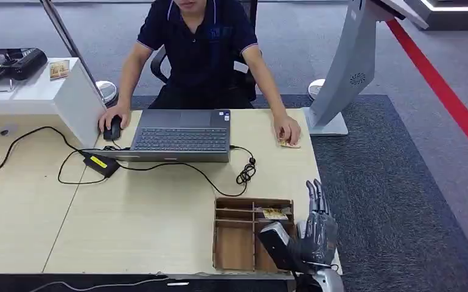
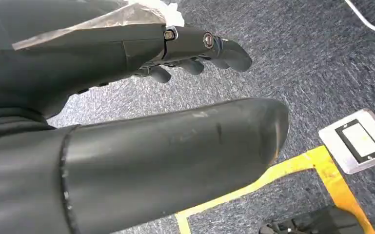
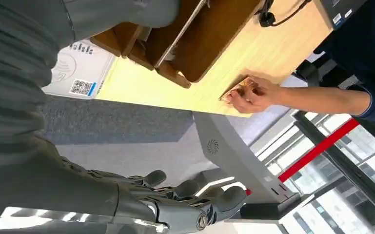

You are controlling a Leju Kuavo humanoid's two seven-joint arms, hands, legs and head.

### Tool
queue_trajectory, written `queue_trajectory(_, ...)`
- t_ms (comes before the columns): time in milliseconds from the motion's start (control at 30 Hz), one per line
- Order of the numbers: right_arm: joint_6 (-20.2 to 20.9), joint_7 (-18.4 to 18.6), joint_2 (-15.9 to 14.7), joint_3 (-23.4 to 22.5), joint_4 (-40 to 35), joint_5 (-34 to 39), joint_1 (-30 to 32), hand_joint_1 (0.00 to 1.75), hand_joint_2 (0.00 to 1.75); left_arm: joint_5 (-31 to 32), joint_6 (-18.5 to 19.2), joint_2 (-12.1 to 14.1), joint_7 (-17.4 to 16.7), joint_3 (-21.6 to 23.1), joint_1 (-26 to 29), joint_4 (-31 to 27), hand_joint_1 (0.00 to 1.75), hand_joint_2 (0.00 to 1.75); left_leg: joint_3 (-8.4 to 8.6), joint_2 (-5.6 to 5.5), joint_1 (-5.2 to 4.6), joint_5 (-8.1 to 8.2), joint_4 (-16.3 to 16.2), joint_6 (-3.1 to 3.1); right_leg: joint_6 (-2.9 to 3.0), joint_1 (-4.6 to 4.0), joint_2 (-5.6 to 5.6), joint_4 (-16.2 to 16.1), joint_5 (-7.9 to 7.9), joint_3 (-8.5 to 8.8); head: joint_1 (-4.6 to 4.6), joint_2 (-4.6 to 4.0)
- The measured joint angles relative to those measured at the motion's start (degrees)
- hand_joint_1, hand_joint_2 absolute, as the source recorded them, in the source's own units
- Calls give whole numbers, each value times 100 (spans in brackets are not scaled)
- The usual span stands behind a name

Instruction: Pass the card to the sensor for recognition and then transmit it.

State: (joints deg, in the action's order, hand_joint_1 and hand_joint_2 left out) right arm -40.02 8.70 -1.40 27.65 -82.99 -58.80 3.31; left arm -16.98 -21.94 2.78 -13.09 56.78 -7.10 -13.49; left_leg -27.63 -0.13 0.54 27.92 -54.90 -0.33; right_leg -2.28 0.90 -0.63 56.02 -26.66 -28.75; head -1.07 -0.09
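Observation:
A small tan card point(image 1: 290, 143) lies on the table's far right edge under a person's hand point(image 1: 287, 129); the right wrist view shows that card point(image 3: 236, 88) pinched in the person's fingers. My right hand point(image 1: 316, 228) hovers at the table's near right corner, fingers stretched out and apart, holding nothing point(image 3: 78, 185). Beneath it is a white sensor pad with a QR code point(image 3: 80, 68). My left hand point(image 2: 102, 53) hangs over the carpet, fingers loosely extended and empty.
A wooden divided tray point(image 1: 237, 243) sits left of my right hand, with a small card point(image 1: 275, 213) in one compartment. Laptop point(image 1: 181, 135), mouse point(image 1: 112, 129), cables point(image 1: 246, 172) and a power brick point(image 1: 100, 163) occupy the table's middle. A white kiosk stand point(image 1: 347, 67) rises at the far right.

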Motion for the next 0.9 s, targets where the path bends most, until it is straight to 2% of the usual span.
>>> queue_trajectory(900,0,-118,129,-44,199,42,11,0,175,-17,-2,0,0,0,0,0,0,0,0,0,0,0,0,0,0,0,0,0,0,0,0,0)
